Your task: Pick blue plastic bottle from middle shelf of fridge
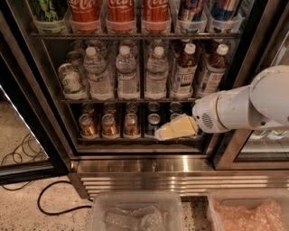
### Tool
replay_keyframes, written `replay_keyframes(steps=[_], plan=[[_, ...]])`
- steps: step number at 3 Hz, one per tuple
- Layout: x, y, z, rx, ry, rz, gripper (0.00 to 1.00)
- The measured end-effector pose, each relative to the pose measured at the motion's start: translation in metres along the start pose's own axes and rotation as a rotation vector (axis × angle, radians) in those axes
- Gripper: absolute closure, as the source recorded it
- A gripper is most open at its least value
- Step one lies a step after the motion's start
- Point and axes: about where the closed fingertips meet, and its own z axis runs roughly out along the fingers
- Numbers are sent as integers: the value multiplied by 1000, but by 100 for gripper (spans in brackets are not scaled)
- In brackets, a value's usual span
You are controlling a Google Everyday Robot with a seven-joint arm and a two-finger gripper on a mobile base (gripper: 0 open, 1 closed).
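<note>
The fridge [149, 168] stands open in front of me. Its middle shelf [131, 101] holds a tilted can, three clear water bottles and, at the right, two blue plastic bottles of amber drink with white caps, one [185, 74] in the lane left of the other [211, 74]. My gripper [174, 128], cream-coloured on a white arm, reaches in from the right. It hangs in front of the bottom shelf, below the left blue bottle, and holds nothing.
Red cola cans [121, 11] and other cans fill the top shelf. Small cans [108, 126] line the bottom shelf. Black door frame [40, 117] at left, cable [49, 198] on the floor, two clear bins [135, 214] of plastic wrap in front.
</note>
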Motion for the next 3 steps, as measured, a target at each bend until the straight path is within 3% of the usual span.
replay_keyframes(steps=[1, 2, 3], plan=[[1, 5, -1, 20, -12, 18, 0], [8, -4, 17, 92, -25, 75, 0], [6, -26, 34, 209, -64, 88, 0]])
